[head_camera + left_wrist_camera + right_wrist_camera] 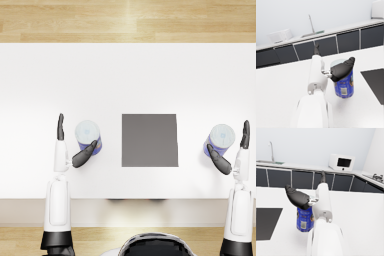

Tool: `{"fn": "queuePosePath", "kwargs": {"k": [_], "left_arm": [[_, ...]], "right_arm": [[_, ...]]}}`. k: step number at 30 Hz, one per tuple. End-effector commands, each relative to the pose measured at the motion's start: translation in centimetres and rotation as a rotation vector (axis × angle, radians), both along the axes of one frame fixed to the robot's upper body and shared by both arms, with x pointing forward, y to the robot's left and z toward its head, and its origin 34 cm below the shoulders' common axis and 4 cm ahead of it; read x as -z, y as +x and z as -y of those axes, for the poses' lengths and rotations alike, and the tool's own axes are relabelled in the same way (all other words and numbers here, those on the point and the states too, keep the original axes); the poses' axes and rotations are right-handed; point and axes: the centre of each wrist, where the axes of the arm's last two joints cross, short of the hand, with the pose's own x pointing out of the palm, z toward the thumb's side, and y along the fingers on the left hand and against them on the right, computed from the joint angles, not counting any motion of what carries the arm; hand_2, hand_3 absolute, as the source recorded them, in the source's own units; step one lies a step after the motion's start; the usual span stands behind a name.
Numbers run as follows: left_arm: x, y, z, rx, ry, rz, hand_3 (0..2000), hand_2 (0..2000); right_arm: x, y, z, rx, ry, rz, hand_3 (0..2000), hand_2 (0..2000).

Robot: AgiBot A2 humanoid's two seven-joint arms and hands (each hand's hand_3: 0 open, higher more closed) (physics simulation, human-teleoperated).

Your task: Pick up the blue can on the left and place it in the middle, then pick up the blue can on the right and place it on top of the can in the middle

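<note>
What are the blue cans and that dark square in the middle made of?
The left blue can and right blue can look like metal: pale shiny tops, glossy printed blue labels. The dark square looks like a flat matte mat, perhaps rubber or fabric; it shows no shine.

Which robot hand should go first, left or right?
Left. The left robot hand is open beside the left blue can, which stands on the table by the empty grey mat, its destination. The right can stacks second, so the right robot hand waits.

White arms (58, 200), dark robot hand (82, 156)
</note>
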Motion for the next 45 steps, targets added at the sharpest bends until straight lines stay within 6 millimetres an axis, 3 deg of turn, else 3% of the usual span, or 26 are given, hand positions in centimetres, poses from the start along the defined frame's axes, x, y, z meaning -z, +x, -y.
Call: {"fn": "queuePosePath", "kwargs": {"k": [1,5,18,26,27,28,29,31,32,35,37,42,45], "left_arm": [[2.3,0.7,-0.1,-0.009,-0.004,-0.09,0,0],[4.0,0.9,0.5,0.005,-0.003,-0.154,0,0],[7.3,2.8,1.4,0.002,-0.035,-0.302,0,0],[7.0,3.7,2.2,0.008,-0.053,-0.3,0,0],[7.1,3.8,2.0,-0.002,-0.06,-0.305,327,1361],[7.2,3.7,2.0,0.02,-0.059,-0.312,653,2000],[7.3,3.6,2.0,0.044,-0.059,-0.318,980,2000],[6.4,3.3,2.1,0.072,-0.058,-0.281,1520,2000],[5.1,2.9,2.6,0.091,-0.052,-0.225,1520,2000],[0.6,2.1,5.8,0.209,-0.018,-0.052,1520,2000],[-1.1,2.0,8.2,0.289,-0.007,0.008,1520,2000],[-0.3,3.2,12.4,0.398,0.012,-0.042,1520,2000],[0.7,3.6,13.9,0.448,-0.103,-0.115,1520,2000]], "right_arm": [[3.2,1.1,0.7,0.024,0.024,-0.125,0,0],[5.8,1.9,0.9,0.037,0.048,-0.226,0,0],[9.5,4.3,0.4,0.046,0.104,-0.387,0,0],[9.5,5.5,-0.6,0.013,0.108,-0.378,0,0],[9.6,5.5,-0.7,0.007,0.107,-0.385,0,0],[9.5,5.3,-0.7,0.007,0.106,-0.379,327,1361],[9.2,5.3,-0.7,-0.033,0.105,-0.369,653,2000],[8.1,5.1,-1.0,-0.121,0.093,-0.333,1307,2000],[7.0,4.8,-1.2,-0.123,0.087,-0.289,1520,2000],[3.0,4.1,-3.4,-0.182,0.043,-0.132,1520,2000],[0.8,3.9,-4.7,-0.223,0.024,-0.049,1520,2000],[-1.1,2.9,-6.9,-0.293,0.004,0.033,1520,2000],[-2.0,2.6,-7.9,-0.323,0.001,0.069,1520,2000]]}}
